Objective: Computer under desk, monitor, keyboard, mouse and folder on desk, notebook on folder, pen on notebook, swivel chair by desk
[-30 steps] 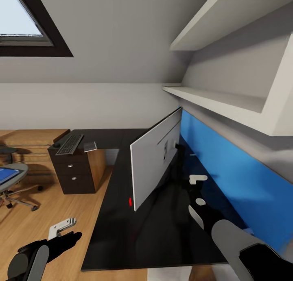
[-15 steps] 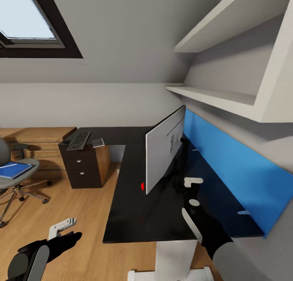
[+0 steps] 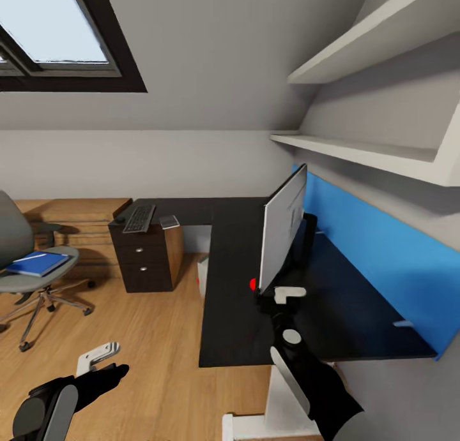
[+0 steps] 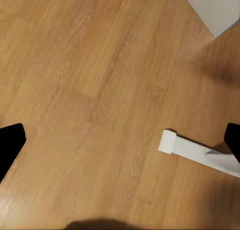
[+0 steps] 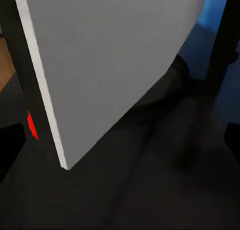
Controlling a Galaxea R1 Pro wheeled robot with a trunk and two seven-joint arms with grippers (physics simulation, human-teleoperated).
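Observation:
The white-backed monitor [image 3: 281, 227] [image 5: 115, 55] stands on the black L-shaped desk [image 3: 233, 326]. My right gripper [image 3: 281, 298] [image 5: 120, 150] hovers open just above the desk at the monitor's near lower corner, touching nothing. A keyboard [image 3: 139, 218] lies on the desk's far end, with a small dark mouse [image 3: 119, 220] on one side and a grey notebook-like slab [image 3: 169, 221] on the other. At the left, the blue folder [image 3: 37, 263] rests on the grey swivel chair [image 3: 16, 278]. My left gripper [image 3: 99, 364] [image 4: 120, 140] is open over the wooden floor.
A dark drawer unit [image 3: 145, 262] supports the desk's far end. A white box [image 3: 203, 276] stands under the desk. White shelves [image 3: 370, 154] and a blue wall panel [image 3: 383, 262] run along the right. A white desk foot [image 4: 192, 150] rests on the floor.
The camera has drawn back and turned left, bringing the chair and folder fully into view. My right gripper has come out from behind the monitor to its near corner.

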